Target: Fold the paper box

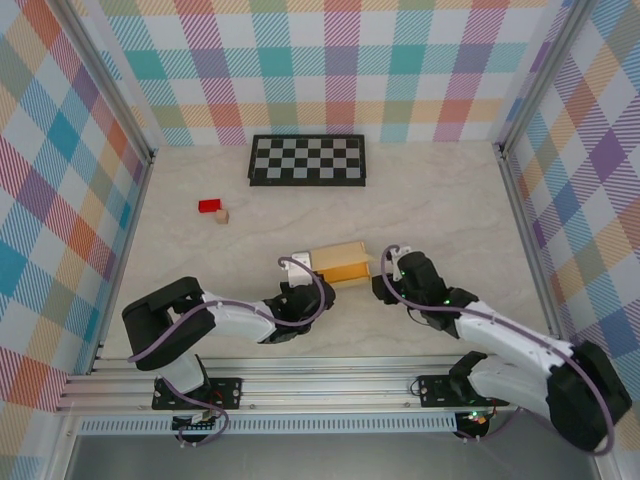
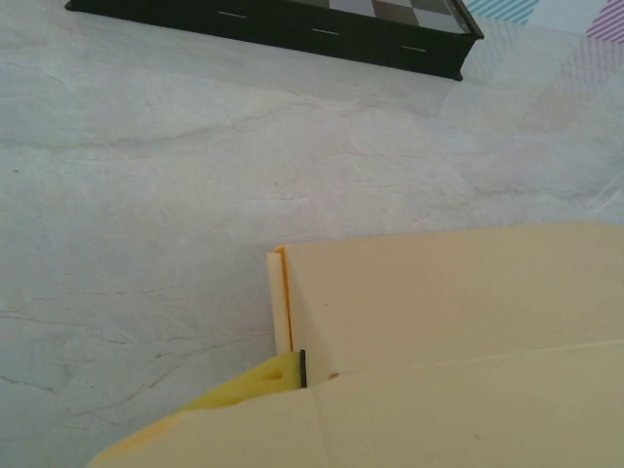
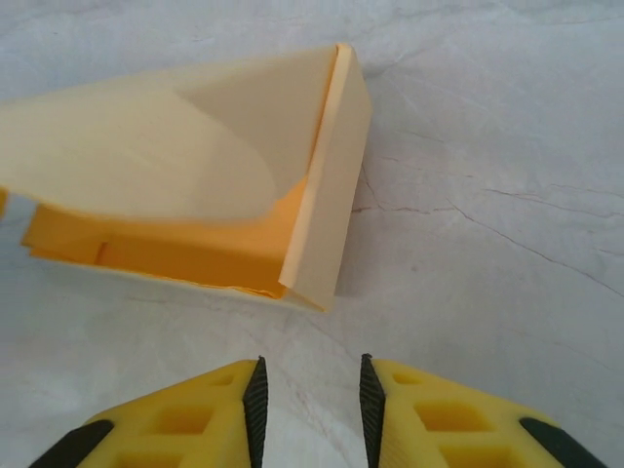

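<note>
Top view: the box point(image 1: 342, 264) sits on the table point(image 1: 450, 210) just below the centre of the frame, between the two grippers. It is partly formed, tan outside and orange on the inner faces. The left gripper point(image 1: 305, 275) is at the box's left end and the right gripper point(image 1: 381, 287) is just beside its right end. In the left wrist view, pale cardboard of the box point(image 2: 448, 322) takes up the lower right of the frame. We see one yellow finger point(image 2: 255, 387) at the bottom, with its black pad pressed against an upright wall edge. The other finger is hidden behind a flap. We read this hand as clenched on the box wall — pinched tight on thin card. In the right wrist view, the box point(image 3: 195, 166) lies in the upper left with a loose top flap curving over the orange interior. Its narrow end wall stands folded along the right side. The right gripper point(image 3: 310, 409) is at the bottom edge of that frame. Its two yellow fingers point(image 3: 175, 424) are parted, with bare marbled table showing in the narrow gap between the pads. This hand is released — it holds nothing and stands clear of the box's near corner. Toward the top of the top view a checkerboard point(image 1: 307, 160) lies flat against the back wall, and its dark edge point(image 2: 292, 21) crosses the top of the left wrist view. Left of centre, a red block point(image 1: 209, 206) and a small tan cube point(image 1: 222, 216) sit just beside each other, well apart from the box.
</note>
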